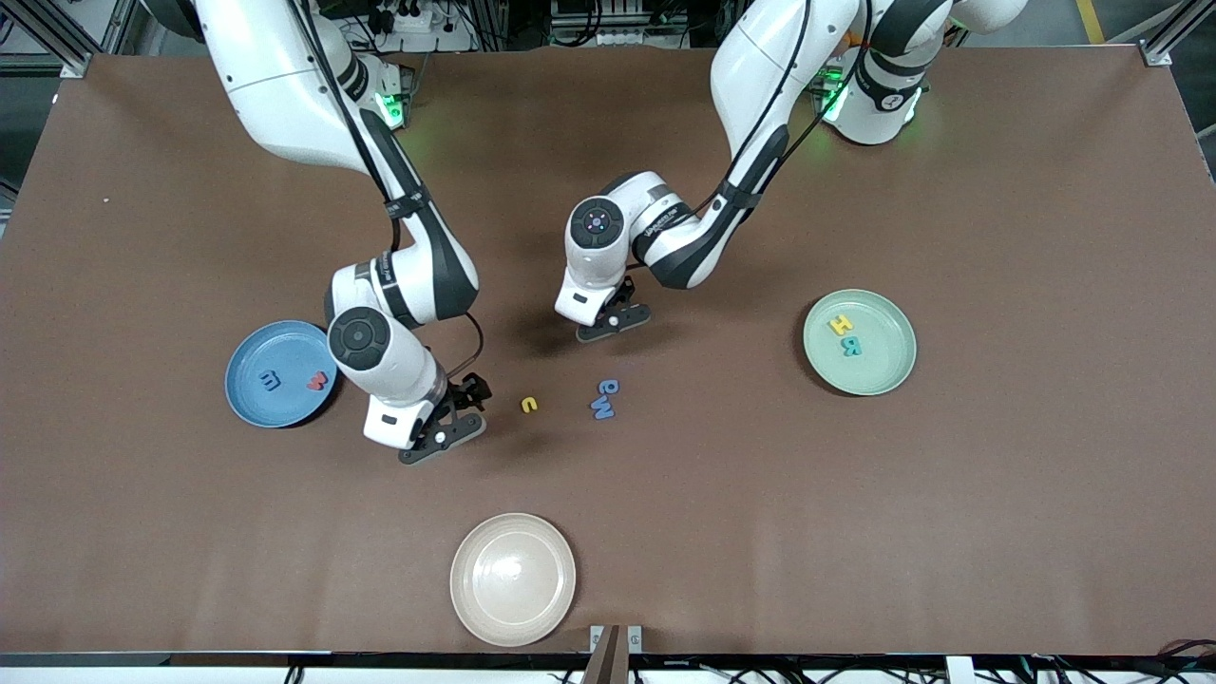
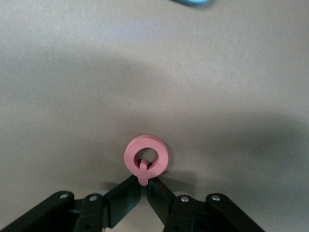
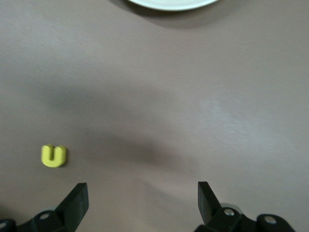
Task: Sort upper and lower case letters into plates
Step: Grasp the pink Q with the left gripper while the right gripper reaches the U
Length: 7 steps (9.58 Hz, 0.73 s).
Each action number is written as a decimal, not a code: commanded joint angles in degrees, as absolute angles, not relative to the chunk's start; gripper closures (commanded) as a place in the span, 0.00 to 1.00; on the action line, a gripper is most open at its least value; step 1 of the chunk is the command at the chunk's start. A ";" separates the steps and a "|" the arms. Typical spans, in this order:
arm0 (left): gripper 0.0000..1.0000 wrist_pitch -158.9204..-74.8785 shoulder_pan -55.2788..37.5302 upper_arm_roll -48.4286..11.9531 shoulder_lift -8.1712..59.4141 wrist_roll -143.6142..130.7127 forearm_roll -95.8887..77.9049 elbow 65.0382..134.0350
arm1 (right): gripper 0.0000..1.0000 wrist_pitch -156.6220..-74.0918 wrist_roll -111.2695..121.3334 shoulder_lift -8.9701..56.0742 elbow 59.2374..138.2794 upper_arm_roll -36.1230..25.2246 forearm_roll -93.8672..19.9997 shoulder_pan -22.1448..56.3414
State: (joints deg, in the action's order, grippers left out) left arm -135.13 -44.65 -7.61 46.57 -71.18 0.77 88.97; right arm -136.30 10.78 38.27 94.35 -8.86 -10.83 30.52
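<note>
My left gripper (image 1: 613, 325) (image 2: 145, 186) is down at the middle of the table, shut on the tail of a pink ring-shaped letter (image 2: 147, 159); the front view hides that letter. My right gripper (image 1: 442, 437) (image 3: 143, 193) hangs open and empty over bare table beside a yellow letter (image 1: 529, 405) (image 3: 53, 155). Two blue letters (image 1: 604, 399) lie together on the table. The blue plate (image 1: 249, 404) holds a blue letter (image 1: 270, 381) and a red one (image 1: 319, 382). The mint plate (image 1: 883, 375) holds a yellow letter (image 1: 840, 325) and a teal one (image 1: 849, 346).
A cream-white plate (image 1: 513, 579) (image 3: 169, 4) sits near the table's front edge, nearer to the front camera than all the letters. The blue plate is toward the right arm's end, the mint plate toward the left arm's end.
</note>
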 commanded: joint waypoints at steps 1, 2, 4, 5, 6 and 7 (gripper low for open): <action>1.00 -130.98 -43.07 -7.38 43.87 -71.03 2.64 89.03 | 0.00 -136.67 11.34 39.55 92.90 -8.70 -12.74 31.20; 1.00 -128.78 -42.28 -7.47 43.07 -70.23 2.64 89.03 | 0.00 -136.67 11.34 39.55 92.90 -8.70 -12.74 31.46; 1.00 -123.25 -39.91 -7.56 40.35 -64.72 2.38 89.21 | 0.00 -137.10 10.99 40.60 92.81 -8.35 -12.74 32.51; 1.00 -120.35 -38.68 -7.56 38.95 -61.64 2.37 89.47 | 0.00 -139.11 9.59 41.56 92.73 -8.35 -12.74 33.48; 1.00 -116.76 -36.84 -7.56 37.46 -58.13 2.20 89.82 | 0.00 -139.57 8.10 42.18 92.55 -8.35 -12.66 34.44; 1.00 -112.63 -34.30 -7.73 35.35 -54.01 2.11 91.04 | 0.00 -139.57 6.87 42.88 91.68 -8.35 -12.66 35.67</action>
